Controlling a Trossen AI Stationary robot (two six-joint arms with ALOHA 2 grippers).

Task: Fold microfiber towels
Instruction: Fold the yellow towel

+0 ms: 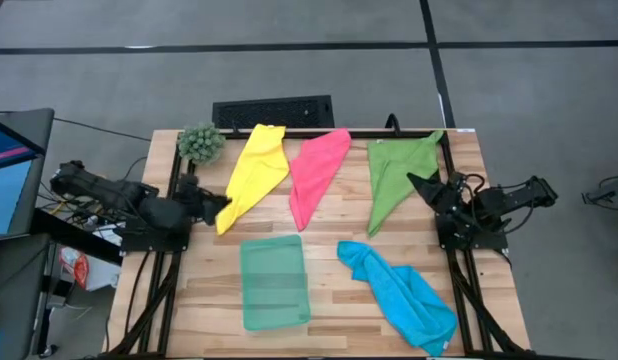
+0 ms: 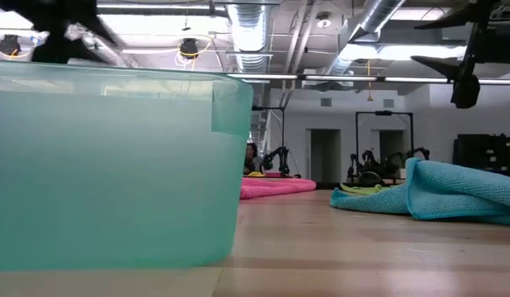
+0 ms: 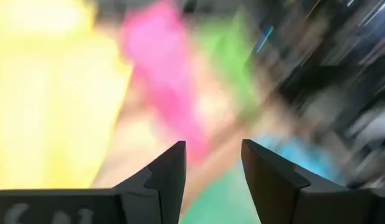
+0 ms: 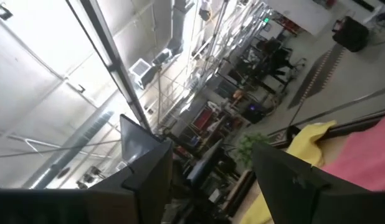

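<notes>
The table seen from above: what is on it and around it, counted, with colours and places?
yellow towel: one, yellow, far left.
pink towel: one, pink, far middle.
green towel: one, leaf green, far right.
blue towel: one, bright blue, crumpled, near right.
tray: one, pale teal, near middle.
plant ball: one, green, far left corner.
floor mat: one, black, beyond the far edge.
left pincer: one, dark, open, by the yellow towel's tip.
right pincer: one, dark, open, beside the green towel.
</notes>
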